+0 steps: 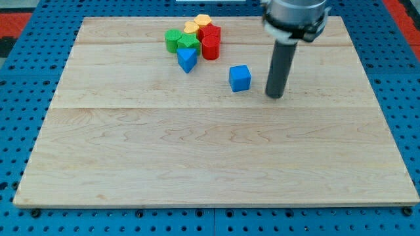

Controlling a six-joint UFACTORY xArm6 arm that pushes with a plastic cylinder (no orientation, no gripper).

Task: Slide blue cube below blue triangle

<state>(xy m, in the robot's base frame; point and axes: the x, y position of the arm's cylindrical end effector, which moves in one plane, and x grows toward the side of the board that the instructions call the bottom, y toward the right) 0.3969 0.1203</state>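
The blue cube (240, 77) lies on the wooden board (210, 151), right of and slightly below the blue triangle (187, 59). The triangle sits at the lower edge of a cluster of blocks near the view's top. My tip (275, 96) rests on the board to the right of the blue cube, a small gap apart from it and not touching.
The cluster above the blue triangle holds green blocks (175, 40), a red cylinder (210, 48), another red block (210, 32) and yellow blocks (201, 21). A blue pegboard (20, 131) surrounds the board.
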